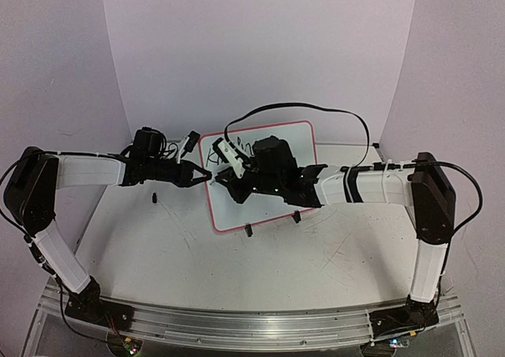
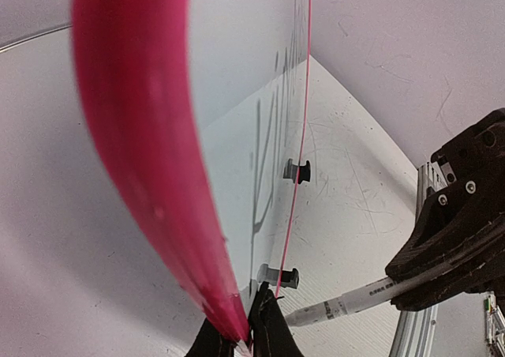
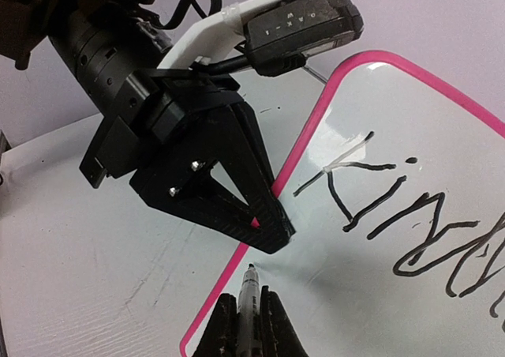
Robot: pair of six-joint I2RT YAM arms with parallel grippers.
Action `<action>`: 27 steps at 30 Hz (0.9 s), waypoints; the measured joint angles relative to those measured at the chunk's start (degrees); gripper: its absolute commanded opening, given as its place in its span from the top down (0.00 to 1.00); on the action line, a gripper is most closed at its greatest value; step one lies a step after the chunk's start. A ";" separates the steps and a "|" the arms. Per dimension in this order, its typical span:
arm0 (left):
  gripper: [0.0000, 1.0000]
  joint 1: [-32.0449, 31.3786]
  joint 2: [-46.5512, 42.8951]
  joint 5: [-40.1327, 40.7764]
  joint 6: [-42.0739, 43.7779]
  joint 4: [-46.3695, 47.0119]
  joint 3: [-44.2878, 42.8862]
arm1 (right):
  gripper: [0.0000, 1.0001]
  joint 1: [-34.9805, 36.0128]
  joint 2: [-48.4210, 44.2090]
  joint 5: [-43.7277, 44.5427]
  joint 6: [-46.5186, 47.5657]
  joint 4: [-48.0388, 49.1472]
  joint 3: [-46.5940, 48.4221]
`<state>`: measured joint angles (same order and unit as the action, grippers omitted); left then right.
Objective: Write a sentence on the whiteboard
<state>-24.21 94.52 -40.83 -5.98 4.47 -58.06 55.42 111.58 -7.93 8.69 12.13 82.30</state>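
On the scratched grey tabletop (image 1: 237,278), the whiteboard (image 1: 237,211) stands tilted at centre. My left gripper (image 2: 246,325) pinches its pink left rim. My right gripper (image 3: 251,306) clamps a marker (image 3: 251,287), its tip by that edge. Of the sentence (image 3: 359,167) I can read "Kin".

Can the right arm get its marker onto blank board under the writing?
Probably yes: the marker in the right end effector points at bare whiteboard; the left end effector only pinches the rim.
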 measured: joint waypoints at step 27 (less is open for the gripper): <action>1.00 0.00 0.00 0.04 0.02 -0.01 0.00 | 1.00 0.02 0.08 2.00 -1.98 -0.81 0.02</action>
<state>-24.21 94.52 -40.80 -5.96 4.46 -58.06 55.44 111.66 -5.93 6.71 11.32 82.32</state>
